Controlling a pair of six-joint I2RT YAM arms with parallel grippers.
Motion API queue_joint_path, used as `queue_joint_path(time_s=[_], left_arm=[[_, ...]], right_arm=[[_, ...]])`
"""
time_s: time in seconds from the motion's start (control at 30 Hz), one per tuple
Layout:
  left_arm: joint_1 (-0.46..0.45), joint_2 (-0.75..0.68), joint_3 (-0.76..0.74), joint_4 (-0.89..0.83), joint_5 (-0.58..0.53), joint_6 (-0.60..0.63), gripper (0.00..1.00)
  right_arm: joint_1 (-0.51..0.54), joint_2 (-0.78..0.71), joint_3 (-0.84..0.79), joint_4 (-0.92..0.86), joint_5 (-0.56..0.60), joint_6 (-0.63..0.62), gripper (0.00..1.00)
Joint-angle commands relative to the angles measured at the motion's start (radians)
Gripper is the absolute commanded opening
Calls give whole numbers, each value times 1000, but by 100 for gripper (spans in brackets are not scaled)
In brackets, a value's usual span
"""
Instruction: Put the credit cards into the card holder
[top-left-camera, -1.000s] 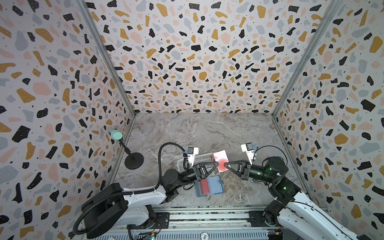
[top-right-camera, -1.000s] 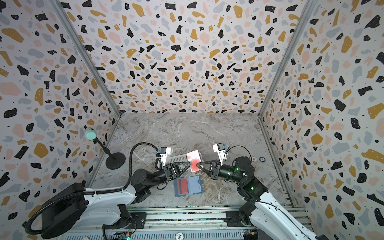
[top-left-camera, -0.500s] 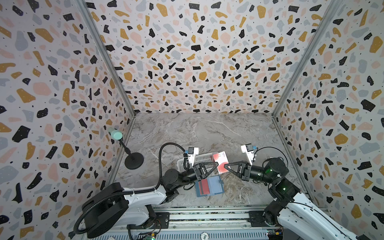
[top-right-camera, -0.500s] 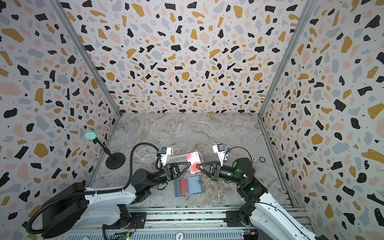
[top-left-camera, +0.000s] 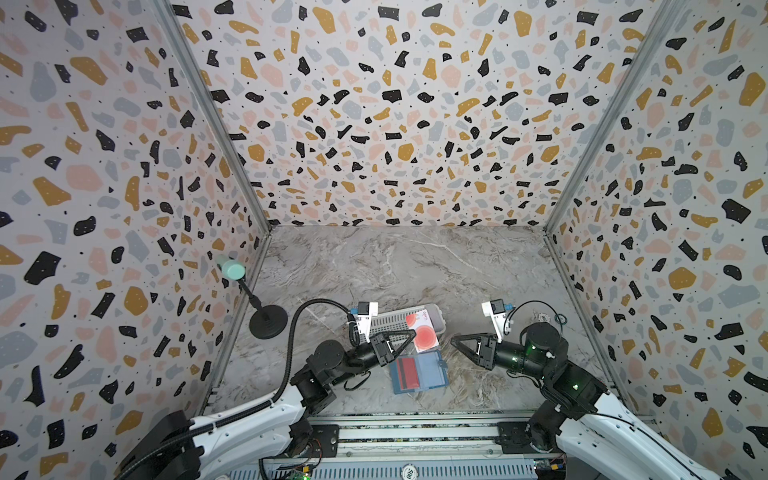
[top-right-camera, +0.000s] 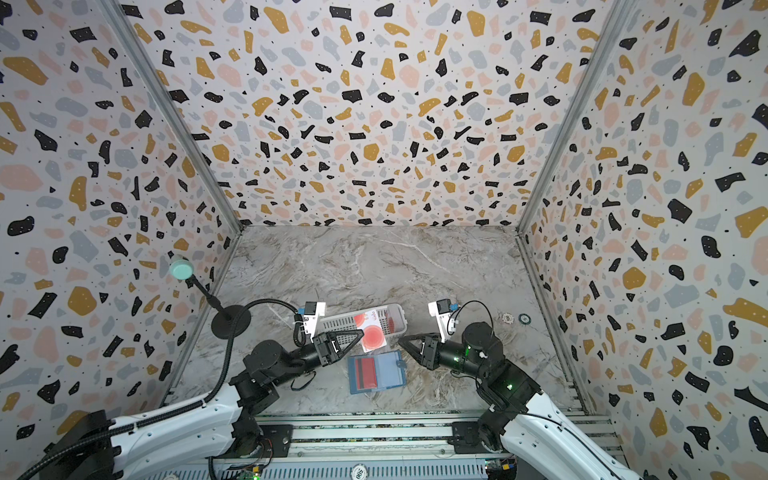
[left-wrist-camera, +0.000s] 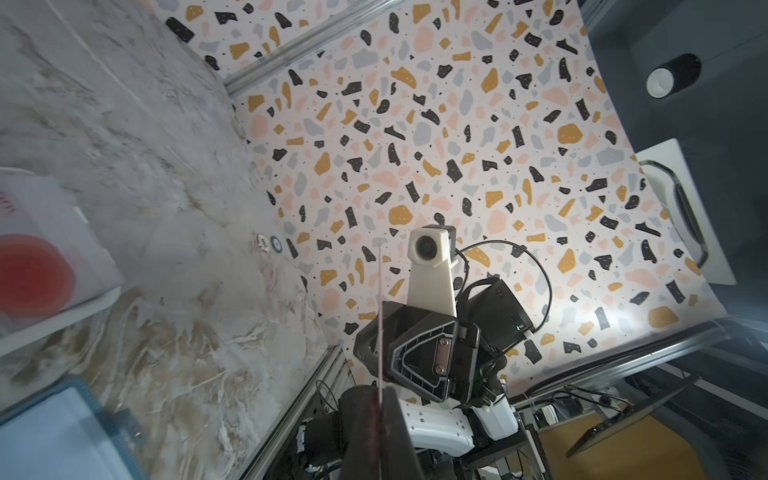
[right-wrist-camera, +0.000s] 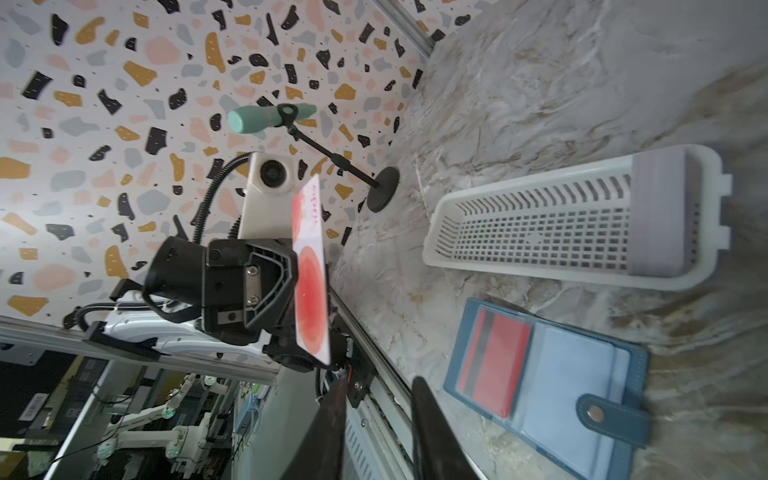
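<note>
The credit card (top-left-camera: 424, 337) (top-right-camera: 371, 337) is clamped at one edge in the closed left gripper (top-left-camera: 410, 333) (top-right-camera: 358, 335); it is held clear of the table (top-left-camera: 374, 270), above the near wall of the white slotted basket (top-left-camera: 388, 323) (right-wrist-camera: 540, 224) and just behind the card holder (top-left-camera: 432, 370) (top-right-camera: 388, 372); the left wrist view shows it edge-on between the two fingers (left-wrist-camera: 395, 419); its pale face with the red circle is turned toward the right gripper (top-left-camera: 454, 341) (top-right-camera: 401, 340). The card holder lies open and flat on the table near the front edge, between the two grippers; its snap tab points to the right; a second credit card (top-left-camera: 407, 371) (right-wrist-camera: 494, 361), red back and dark stripe up, sits in its left pocket; the right pocket shows only pale blue. The right gripper is apart from both cards and the holder; its jaws stand parted with nothing between them in the right wrist view.
</note>
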Motion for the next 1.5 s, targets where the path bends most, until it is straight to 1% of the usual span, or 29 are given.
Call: queue_joint_path(time_s=[0.0,0.13,0.33,0.43,0.6,0.7,0.8,0.93,1.1,1.47], left_arm=[[9,-66,-9,-236,9,52,0],[8,-74,-44,-298,3,43,1],[5,-18,-80,-283,-19,38,1],[-4,32,-83,-254,-28,39,2],[-27,116,-82,-222,-55,36,2],[-40,162,-90,-168,-61,17,2],[-51,202,-91,-145,-68,10,2],[-58,244,-101,-112,-72,-3,2],[-59,263,-106,-122,-73,-8,2],[-57,327,-102,-106,-66,-4,2]], right_arm=[[55,20,-34,-132,157,-45,30],[132,87,-63,-165,251,-42,30],[218,226,-77,-166,350,-39,30],[239,293,-76,-153,379,-36,30],[259,381,-74,-105,395,-37,27],[269,420,-78,-82,403,-32,22],[276,449,-82,-60,404,-30,19],[284,481,-82,-39,405,-28,18],[294,516,-81,-27,414,-25,16],[325,581,-74,-35,453,-17,16]])
